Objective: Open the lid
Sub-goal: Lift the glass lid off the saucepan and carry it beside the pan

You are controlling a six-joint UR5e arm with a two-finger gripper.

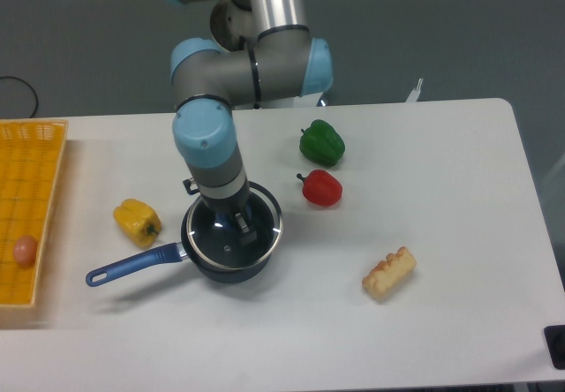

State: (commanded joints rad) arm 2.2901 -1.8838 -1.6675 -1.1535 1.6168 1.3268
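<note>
The lid (210, 238), a clear glass disc with a thin metal rim, sits slightly raised and offset to the right over the dark blue saucepan (231, 272). The pan's blue handle (132, 265) points to the lower left. My gripper (234, 224) reaches straight down onto the lid's centre and is shut on the lid's knob. The fingers hide the knob.
A yellow pepper (137, 221) lies left of the pan. A red pepper (321, 188) and a green pepper (321, 142) lie to its upper right. A pale toy food piece (389, 272) is at the lower right. A yellow basket (31, 207) at the left edge holds a pinkish ball (25, 250).
</note>
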